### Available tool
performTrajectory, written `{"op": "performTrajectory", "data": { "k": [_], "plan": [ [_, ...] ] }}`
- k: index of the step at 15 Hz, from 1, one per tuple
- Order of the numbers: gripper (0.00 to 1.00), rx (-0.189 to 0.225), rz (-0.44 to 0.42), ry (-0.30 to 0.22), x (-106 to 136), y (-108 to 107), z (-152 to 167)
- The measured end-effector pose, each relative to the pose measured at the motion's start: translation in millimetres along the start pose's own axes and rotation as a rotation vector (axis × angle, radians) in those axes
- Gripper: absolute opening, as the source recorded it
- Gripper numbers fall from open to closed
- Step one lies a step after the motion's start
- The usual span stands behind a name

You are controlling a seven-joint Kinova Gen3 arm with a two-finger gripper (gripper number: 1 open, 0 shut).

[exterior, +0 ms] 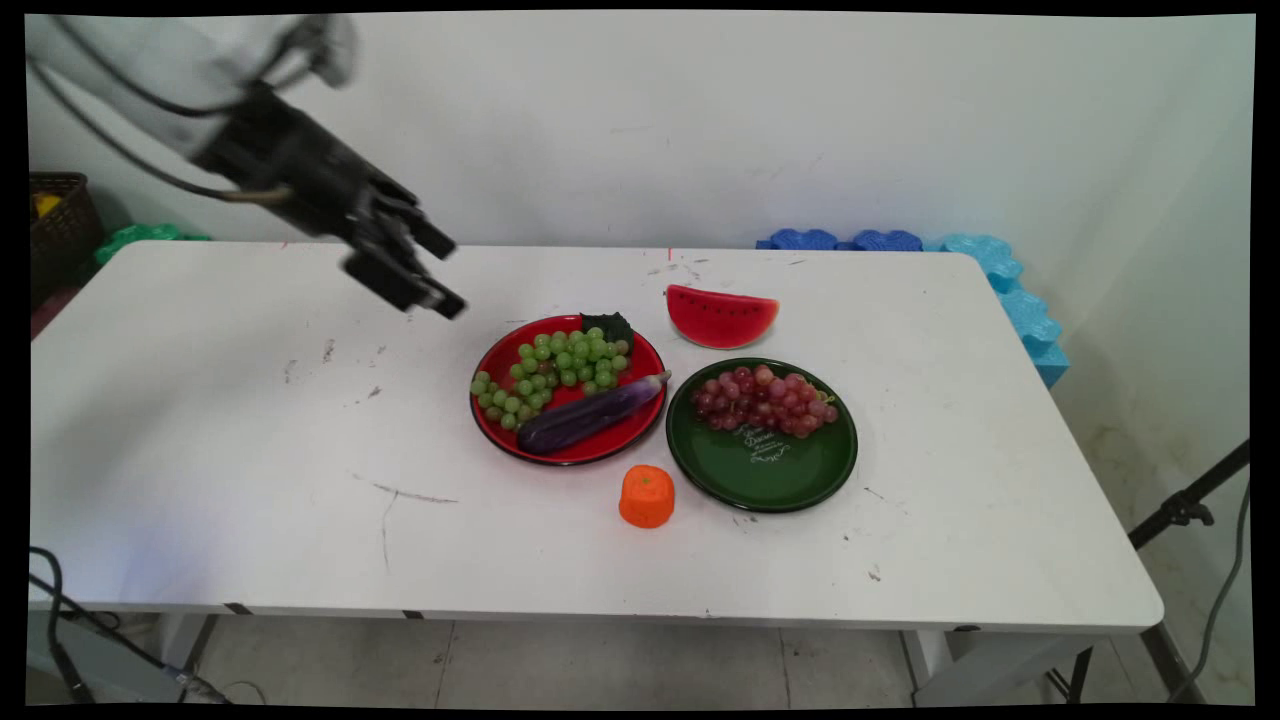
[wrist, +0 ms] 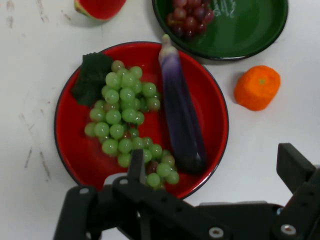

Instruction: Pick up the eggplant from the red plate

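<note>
The gripper, fingers apart, hangs above the table; its linkage hides the red plate's near rim beside the grapes and eggplant.

Lab-like test room: bare wall, scuffed white table, tripod leg, blue foam mats.

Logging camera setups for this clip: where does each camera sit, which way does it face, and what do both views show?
Main view: fixed above the table's near side, looking across to the wall; the arm and pincer enter from the upper left.
Hand view: mounted on the hand, looking down on the red plate; the pincer's linkage and open fingers rise from the bottom edge.
Shared: red plate with green grapes and eggplant, green plate, orange, watermelon.
</note>
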State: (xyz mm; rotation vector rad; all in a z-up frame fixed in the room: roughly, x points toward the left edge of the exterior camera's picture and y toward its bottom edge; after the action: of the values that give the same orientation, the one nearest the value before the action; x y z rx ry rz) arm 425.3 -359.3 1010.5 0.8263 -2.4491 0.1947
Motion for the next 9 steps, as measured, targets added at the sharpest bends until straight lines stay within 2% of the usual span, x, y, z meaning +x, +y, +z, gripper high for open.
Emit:
{"op": "performTrajectory", "data": {
  "k": [3,9],
  "plan": [
    [1.0,-0.009,-0.024,-0.058,16.9,-2.5,47.6],
    [1.0,-0.038,-0.078,-0.146,33.1,-2.1,125.1]
  ]
}}
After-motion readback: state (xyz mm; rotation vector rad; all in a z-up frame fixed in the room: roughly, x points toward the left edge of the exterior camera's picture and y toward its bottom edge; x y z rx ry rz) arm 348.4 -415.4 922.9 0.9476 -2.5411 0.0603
